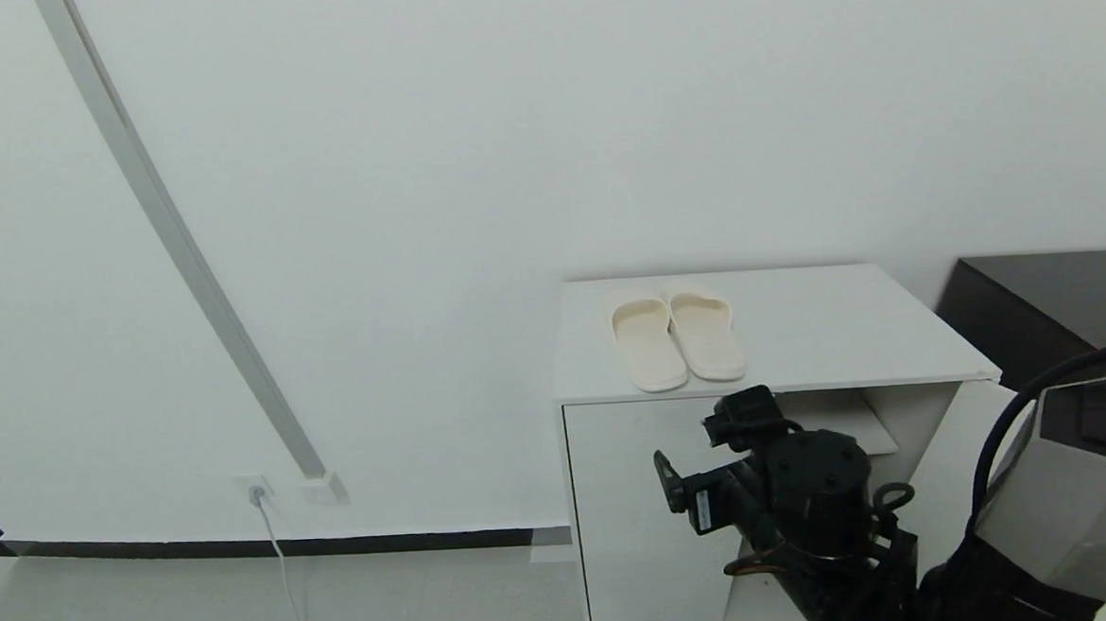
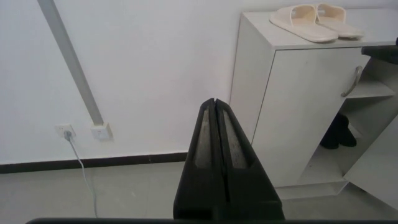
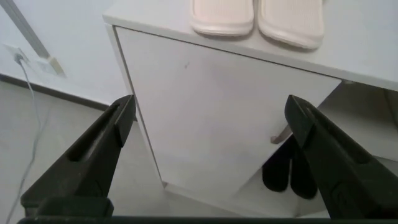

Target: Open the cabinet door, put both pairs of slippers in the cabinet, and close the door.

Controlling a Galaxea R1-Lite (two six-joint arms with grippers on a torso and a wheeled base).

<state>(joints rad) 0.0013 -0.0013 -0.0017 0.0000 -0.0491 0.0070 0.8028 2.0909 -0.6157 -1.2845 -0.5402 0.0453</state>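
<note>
A white cabinet (image 1: 848,333) stands against the wall. Its left door (image 1: 639,514) is shut. Its right door (image 1: 940,479) is swung open toward the robot.

A cream pair of slippers (image 1: 676,337) lies side by side on the cabinet top, near the front edge above the shut door. The toes point to the wall.

A dark pair (image 2: 339,132) sits inside the open right compartment, on its floor under a shelf (image 2: 367,90).

The right arm (image 1: 808,486) is in front of the cabinet, at the height of the doors. The right claw (image 3: 210,109) is spread wide and holds nothing. It faces the shut left door below the cream pair. The door's handle (image 3: 280,134) and the dark pair lie between its fingers in the wrist view.

The left claw (image 2: 215,106) has its fingers pressed flat together with nothing between them. It is off to the left of the cabinet, well apart from it, and points at the wall.

A wall socket (image 1: 255,487) with a cable plugged in sits low on the wall. A grey conduit (image 1: 180,245) runs up the wall at a slant beside it. A dark piece of furniture (image 1: 1064,303) stands to the right of the cabinet.
</note>
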